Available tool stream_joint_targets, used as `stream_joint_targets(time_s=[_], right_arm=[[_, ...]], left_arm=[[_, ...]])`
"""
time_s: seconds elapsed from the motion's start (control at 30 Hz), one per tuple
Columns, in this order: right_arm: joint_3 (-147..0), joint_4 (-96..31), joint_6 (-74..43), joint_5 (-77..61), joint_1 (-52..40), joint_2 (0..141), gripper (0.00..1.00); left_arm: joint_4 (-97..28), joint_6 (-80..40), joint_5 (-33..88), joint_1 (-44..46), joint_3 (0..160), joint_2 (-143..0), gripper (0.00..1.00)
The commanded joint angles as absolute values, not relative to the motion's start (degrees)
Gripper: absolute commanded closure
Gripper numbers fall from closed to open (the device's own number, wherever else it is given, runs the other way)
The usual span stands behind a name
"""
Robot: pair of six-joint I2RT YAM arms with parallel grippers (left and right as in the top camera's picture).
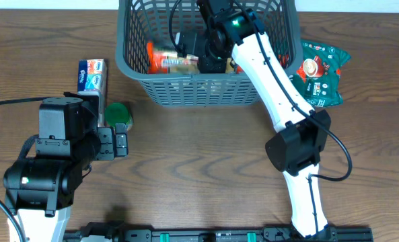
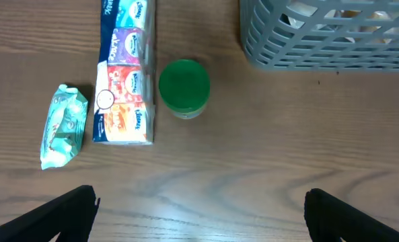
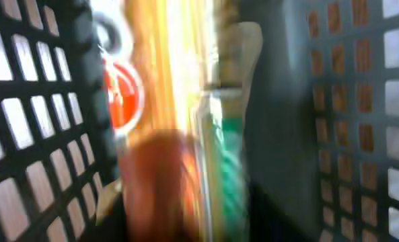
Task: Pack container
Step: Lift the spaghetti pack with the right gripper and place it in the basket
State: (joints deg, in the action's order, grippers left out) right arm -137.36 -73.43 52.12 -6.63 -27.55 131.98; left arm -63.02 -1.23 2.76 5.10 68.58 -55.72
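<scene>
Though the wooden surface (image 1: 199,161) carries several groceries, little of their print is legible. At its far middle sits the container (image 1: 199,91), a dark grey lattice basket. The white right arm (image 1: 273,74) reaches from the near right over the near wall and down into it. The right jaws are sunk among the contents. The wrist view shows only blurred orange, red and green streaks between lattice walls, so I cannot tell whether they are clenched or released. An orange-red packet (image 1: 172,62) with a pale label lies inside, its writing unreadable.

At the near left stands the black left arm (image 1: 51,168); the left jaws are released, tips wide apart above bare wood.

Just right of the container lies a green bag (image 1: 323,70) bearing a round red-and-white badge. Left of the container, a tissue multipack (image 2: 125,74) shows blue script logos on purple, red and orange panels, too small to read. A green-lidded jar (image 2: 184,85) stands just right of it, and a pale green packet (image 2: 63,126) just left.
</scene>
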Motion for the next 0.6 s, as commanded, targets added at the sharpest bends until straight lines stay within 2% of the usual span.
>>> stream_joint_targets(time_s=[0.0,0.03,0.17,0.27,0.43,0.57], right_arm=[[-139.09,-74.04,51.79,-7.51,-27.46,128.90,0.30],[-139.09,-73.95,51.13,-7.49,-27.46,128.77,0.20],[-139.24,-72.29,48.10,-7.03,-27.46,127.15,0.15],[-140.59,-69.21,39.97,-4.51,-27.27,125.10,0.01],[-145.40,-64.01,27.51,-2.17,-25.10,119.79,0.01],[-148.97,-62.78,9.52,3.36,-19.51,115.00,0.01]], left_arm=[[-63.24,-0.47,2.31,5.32,69.56,-55.72,0.01],[-63.22,-0.47,2.31,5.32,69.56,-55.72,0.01],[-63.22,-0.47,2.31,5.32,69.56,-55.72,0.01],[-63.22,-0.47,2.31,5.32,69.56,-55.72,0.01],[-63.24,-0.47,2.31,5.32,69.56,-55.72,0.01],[-63.24,-0.47,2.31,5.32,69.56,-55.72,0.01]])
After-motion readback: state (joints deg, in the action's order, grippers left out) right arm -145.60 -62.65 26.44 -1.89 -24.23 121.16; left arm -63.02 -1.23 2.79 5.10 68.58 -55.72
